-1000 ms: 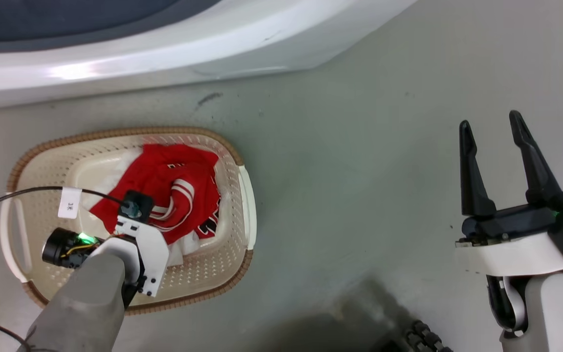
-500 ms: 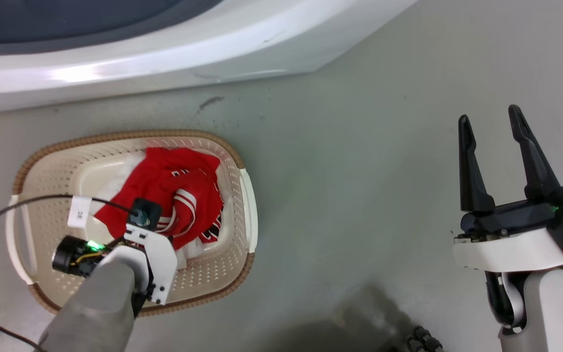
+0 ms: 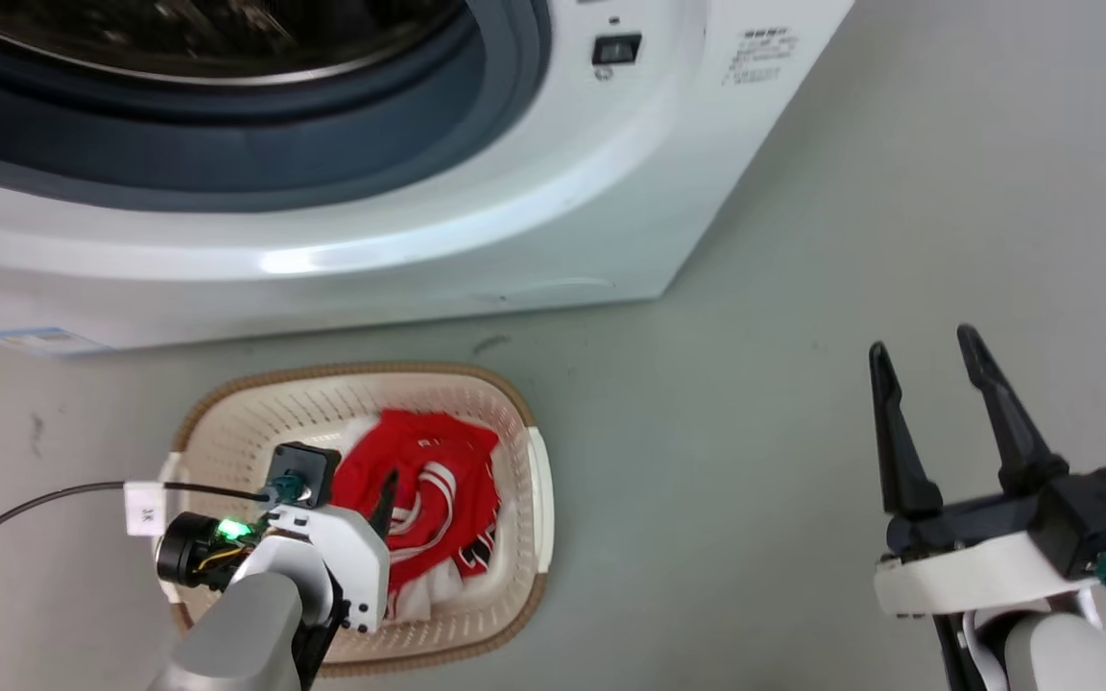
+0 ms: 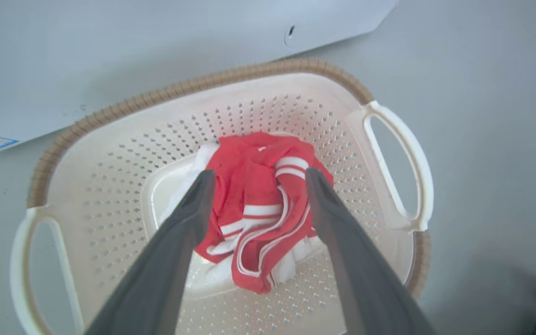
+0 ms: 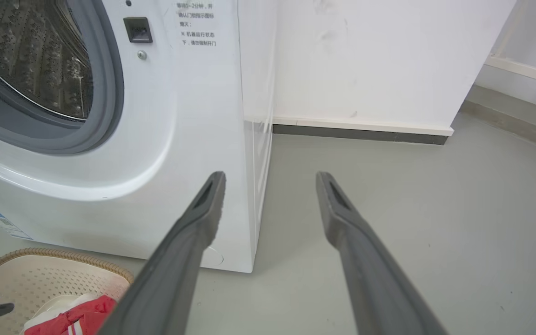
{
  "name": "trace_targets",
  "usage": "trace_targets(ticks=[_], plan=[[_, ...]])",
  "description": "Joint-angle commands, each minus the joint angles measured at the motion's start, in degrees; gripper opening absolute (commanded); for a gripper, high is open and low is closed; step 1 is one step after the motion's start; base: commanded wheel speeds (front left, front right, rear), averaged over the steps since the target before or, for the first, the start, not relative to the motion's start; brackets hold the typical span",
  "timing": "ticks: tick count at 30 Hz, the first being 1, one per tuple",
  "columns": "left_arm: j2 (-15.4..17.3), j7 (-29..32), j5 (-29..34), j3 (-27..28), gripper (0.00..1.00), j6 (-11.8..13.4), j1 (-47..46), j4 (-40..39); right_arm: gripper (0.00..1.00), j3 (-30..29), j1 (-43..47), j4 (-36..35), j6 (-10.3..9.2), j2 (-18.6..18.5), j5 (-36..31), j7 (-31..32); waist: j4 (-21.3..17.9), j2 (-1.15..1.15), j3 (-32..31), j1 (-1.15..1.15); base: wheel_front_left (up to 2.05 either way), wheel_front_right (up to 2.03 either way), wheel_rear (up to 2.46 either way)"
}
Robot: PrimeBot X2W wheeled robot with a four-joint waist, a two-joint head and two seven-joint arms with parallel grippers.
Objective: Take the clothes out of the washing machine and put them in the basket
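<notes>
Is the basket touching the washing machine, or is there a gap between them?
Apart. In the head view a strip of grey floor lies between the rim of the basket and the base of the washing machine.

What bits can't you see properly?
Perforated steel drum of the large white washing machine: cut by the head view's top edge and the right wrist view's left edge, so whether anything is left inside is unknown.
Black lettering on the bright red striped clothes: mostly folded under, head view.
Floor of the cream perforated plastic basket: partly covered by those clothes, left wrist view.
</notes>
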Motion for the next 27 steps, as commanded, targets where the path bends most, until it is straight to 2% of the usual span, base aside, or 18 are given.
trace_targets(ticks=[1, 5, 10, 15, 19, 27], plan=[[0.8, -0.3, 0.6, 1.5, 1.00, 1.1, 2.4, -3.2, 1.00, -0.1, 1.2, 0.3, -0.06, 0.0, -0.2, -0.1, 2.7, 0.00, -5.3, 0.01, 0.00, 0.00, 0.00], [2.2, -0.3, 2.5, 6.7, 1.00, 3.7, 7.7, -13.9, 1.00, -0.3, 3.6, 0.4, -0.06, 0.0, -0.4, -0.1, 4.3, 0.00, -9.7, 0.01, 0.00, 0.00, 0.00], [2.0, -0.3, 6.5, 15.5, 1.00, 7.5, 15.8, -28.4, 1.00, -0.7, 6.2, 0.3, -0.06, 0.0, -0.8, -0.1, 6.0, 0.00, -14.1, 0.01, 0.00, 0.00, 0.00], [-0.8, -0.3, 11.9, 23.2, 1.00, 9.6, 23.3, -41.3, 1.00, -0.9, 8.4, -0.4, -0.06, 0.0, -0.6, -0.1, 7.6, 0.00, -17.9, 0.01, 0.00, 0.00, 0.00], [-4.3, -0.3, 15.5, 28.4, 1.00, 10.1, 29.0, -49.3, 1.00, -0.9, 10.2, -0.7, -0.06, 0.0, -0.5, -0.1, 8.5, 0.00, -20.9, 0.01, 0.00, 0.00, 0.00], [-9.1, -0.3, 21.5, 36.1, 1.00, 10.5, 37.9, -59.7, 1.00, -1.1, 13.4, -1.4, -0.06, 0.0, 0.2, -0.1, 9.4, 0.00, -25.7, 0.01, 0.00, 0.00, 0.00]])
